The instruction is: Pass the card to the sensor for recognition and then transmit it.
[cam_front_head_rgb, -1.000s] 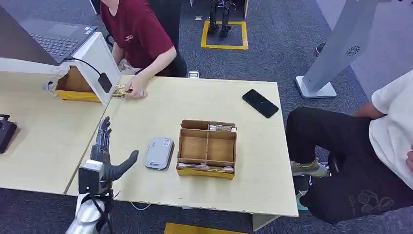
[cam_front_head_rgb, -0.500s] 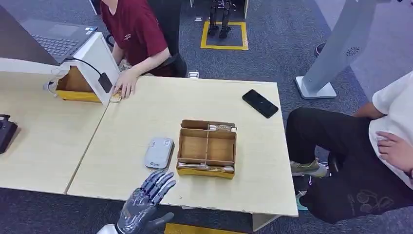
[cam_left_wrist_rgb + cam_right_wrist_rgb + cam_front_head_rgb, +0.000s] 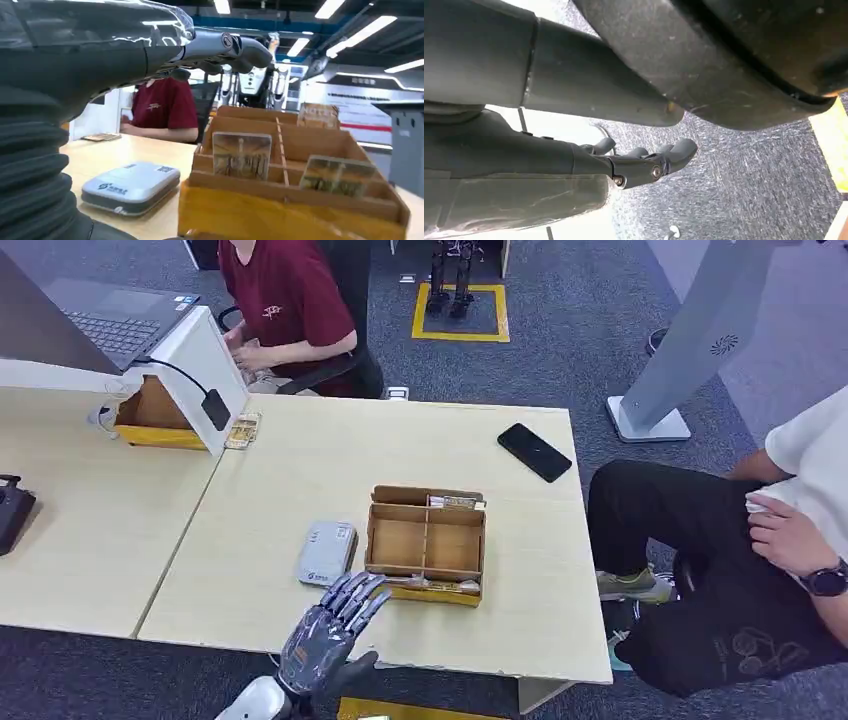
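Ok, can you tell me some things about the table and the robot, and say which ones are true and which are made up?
1. The left hand holds a card. False: it holds nothing, fingers spread near the cardboard box.
2. A black phone lies on the table. True.
3. The grey card reader sits inside the box. False: it lies on the table beside the box.
4. Cards stand upright in the box's front slot. True.
5. The person in red touches the card by the white stand. False: their hands are pulled back.
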